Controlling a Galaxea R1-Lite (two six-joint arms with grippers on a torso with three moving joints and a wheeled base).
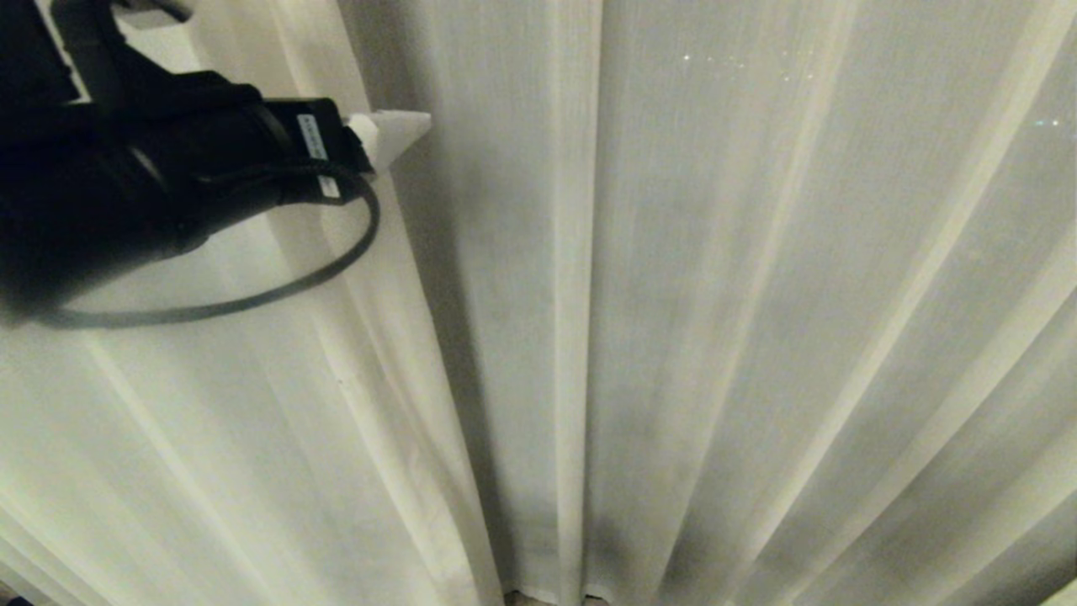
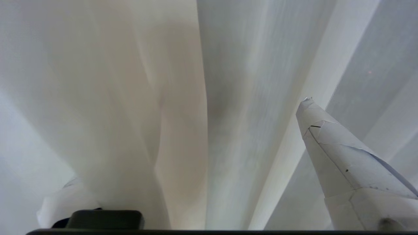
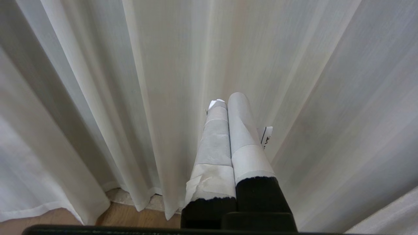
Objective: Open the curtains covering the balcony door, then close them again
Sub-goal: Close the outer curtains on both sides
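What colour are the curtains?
The curtains are plain cream-white with soft vertical pleats, seen best in the right wrist view.

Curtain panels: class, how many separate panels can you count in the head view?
2. The left curtain panel hangs behind the left gripper; the right curtain panel fills the rest. Their edges meet near the middle; folds may hide more.

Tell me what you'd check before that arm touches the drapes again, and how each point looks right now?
1. Curtains drawn together, hiding the door: ok, no glass shows.
2. Left pincer open: ok, fingers spread wide.
3. Fabric between its fingers: ok, a fold hangs there, ungripped.
4. Right pincer shut and holding nothing: ok.
5. Hem clear of the wooden floor: ok, the edge hangs just above it.
6. Curtain rail runs freely: cannot tell, out of view.
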